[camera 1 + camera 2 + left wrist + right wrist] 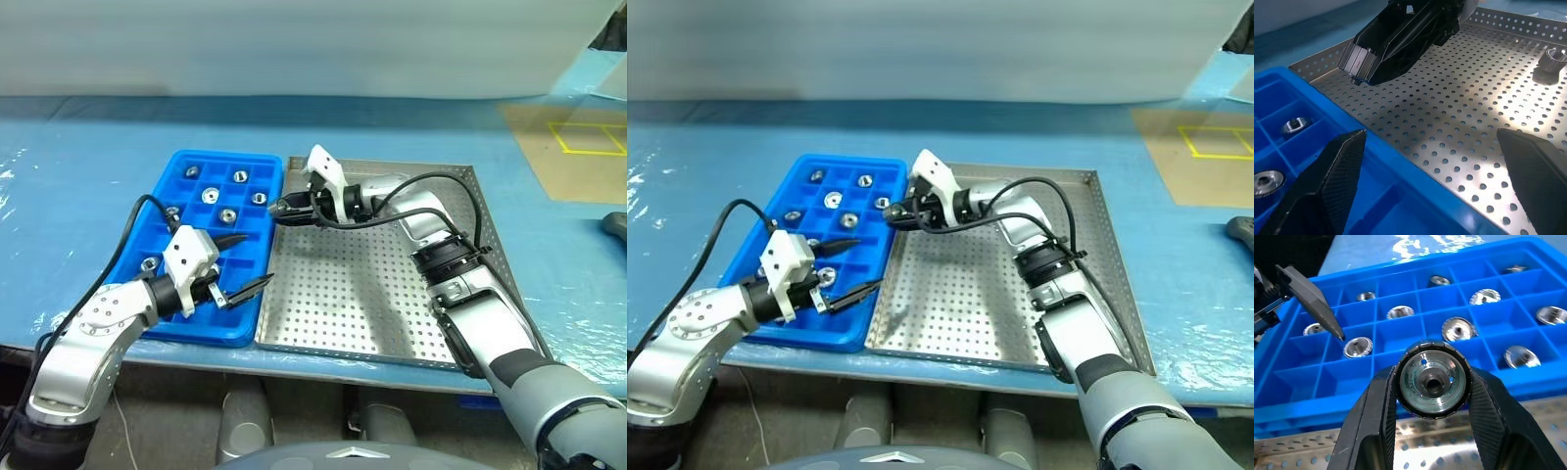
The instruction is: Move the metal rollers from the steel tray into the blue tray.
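My right gripper (279,209) is shut on a metal roller (1431,379) and holds it level over the seam between the steel tray (343,294) and the blue tray (211,328). Several metal rollers (210,195) lie in separate compartments of the blue tray, as the right wrist view confirms with a roller (1357,347). My left gripper (257,258) hangs open with nothing in it over the blue tray's near right corner. One more roller (1553,58) stands on the steel tray's perforated floor.
Both trays sit side by side on a blue-covered table (78,176), close to its front edge. A brown board with yellow tape (578,147) lies at the far right. A dark object (615,227) rests at the right edge.
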Motion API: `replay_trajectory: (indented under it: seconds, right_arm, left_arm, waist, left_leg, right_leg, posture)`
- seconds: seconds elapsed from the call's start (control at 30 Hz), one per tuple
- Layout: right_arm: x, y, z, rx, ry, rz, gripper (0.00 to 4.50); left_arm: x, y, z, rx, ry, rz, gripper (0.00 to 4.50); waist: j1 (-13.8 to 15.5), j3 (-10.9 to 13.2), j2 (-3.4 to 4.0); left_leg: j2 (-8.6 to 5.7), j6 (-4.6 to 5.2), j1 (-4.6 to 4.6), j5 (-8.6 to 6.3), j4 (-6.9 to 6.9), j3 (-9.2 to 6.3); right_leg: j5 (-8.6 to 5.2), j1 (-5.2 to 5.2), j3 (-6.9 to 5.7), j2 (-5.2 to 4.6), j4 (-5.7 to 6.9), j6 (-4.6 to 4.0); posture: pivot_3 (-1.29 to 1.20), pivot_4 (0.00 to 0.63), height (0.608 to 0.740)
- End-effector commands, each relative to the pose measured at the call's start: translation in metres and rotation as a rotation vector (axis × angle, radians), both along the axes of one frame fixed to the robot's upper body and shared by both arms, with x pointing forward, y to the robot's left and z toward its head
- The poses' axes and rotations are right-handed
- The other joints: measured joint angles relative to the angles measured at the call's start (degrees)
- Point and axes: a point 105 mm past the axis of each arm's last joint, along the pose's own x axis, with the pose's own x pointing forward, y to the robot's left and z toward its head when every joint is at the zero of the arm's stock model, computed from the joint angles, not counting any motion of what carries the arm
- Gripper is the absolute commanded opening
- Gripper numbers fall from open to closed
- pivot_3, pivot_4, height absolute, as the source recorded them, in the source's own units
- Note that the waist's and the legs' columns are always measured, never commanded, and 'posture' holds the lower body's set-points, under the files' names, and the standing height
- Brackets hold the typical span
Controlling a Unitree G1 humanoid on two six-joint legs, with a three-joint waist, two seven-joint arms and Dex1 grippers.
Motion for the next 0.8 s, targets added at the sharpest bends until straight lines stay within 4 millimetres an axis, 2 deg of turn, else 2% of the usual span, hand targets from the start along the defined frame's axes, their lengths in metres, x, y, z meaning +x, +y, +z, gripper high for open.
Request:
replay_trajectory:
  seconds: [0.03, 0.23, 0.37, 0.57, 0.8]
  right_arm:
    - [-0.009, 0.018, 0.018, 0.011, -0.065, 0.105, 1.63]
    - [-0.016, 0.035, 0.004, -0.053, -0.055, 0.181, 1.63]
    - [-0.014, 0.037, -0.009, -0.109, -0.051, 0.183, 1.63]
    - [-0.003, 0.036, -0.017, -0.155, -0.069, 0.129, 1.63]
    - [0.006, 0.025, -0.023, -0.218, -0.087, 0.103, 1.63]
  left_arm:
    - [-0.01, 0.003, 0.014, 0.002, -0.051, 0.029, 4.5]
    - [-0.024, 0.007, 0.011, 0.0, -0.04, 0.092, 4.5]
    - [-0.029, 0.01, 0.01, -0.002, -0.037, 0.121, 4.5]
    - [-0.03, 0.011, 0.009, -0.004, -0.036, 0.129, 4.5]
    - [-0.025, 0.01, 0.009, -0.003, -0.038, 0.114, 4.5]
  waist:
    - [0.59, 0.0, 0.0]
    - [2.85, 0.0, 0.0]
    - [4.06, 0.0, 0.01]
    - [5.65, 0.01, 0.02]
    - [6.59, 0.01, 0.02]
  left_leg:
    - [0.0, 0.01, -0.03, 0.0, -0.02, -0.01]
    - [0.02, 0.02, -0.08, -0.01, -0.25, -0.06]
    - [0.04, 0.01, -0.13, -0.01, -0.4, -0.06]
    - [0.04, 0.0, -0.11, -0.01, -0.4, -0.07]
    - [0.04, 0.0, -0.1, -0.01, -0.4, -0.07]
  right_leg:
    - [0.0, -0.01, -0.02, 0.0, -0.03, 0.0]
    - [0.0, 0.06, -0.16, 0.0, -0.4, 0.0]
    - [0.0, 0.03, -0.21, 0.01, -0.53, 0.0]
    - [0.0, 0.04, -0.21, 0.01, -0.53, 0.0]
    - [0.0, 0.04, -0.2, 0.02, -0.51, 0.01]
  posture:
    - [0.49, 0.15, 0.74]
    - [0.55, 0.15, 0.74]
    - [0.57, 0.15, 0.74]
    - [0.57, 0.15, 0.74]
    - [0.55, 0.15, 0.74]
